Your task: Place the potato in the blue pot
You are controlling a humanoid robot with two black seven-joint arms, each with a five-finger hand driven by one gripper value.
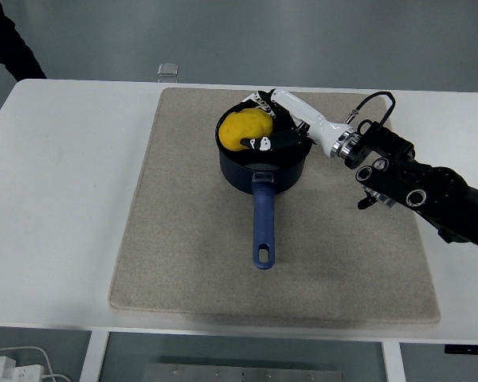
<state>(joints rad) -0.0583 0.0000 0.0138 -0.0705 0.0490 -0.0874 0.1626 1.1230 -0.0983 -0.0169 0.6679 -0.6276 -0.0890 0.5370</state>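
Placing step, near its end. Right hand (272, 127) reaches in from the right of the frame, fingers (264, 144) wrapped around the potato (244, 129), which sits low inside the blue pot (262, 165), centre-top of frame, on the mat (175, 239) on the bench (64, 199). Whether it rests on the pot floor: cannot tell. Next, likely: spread fingers, lift clear of the rim. Left arm out of view.
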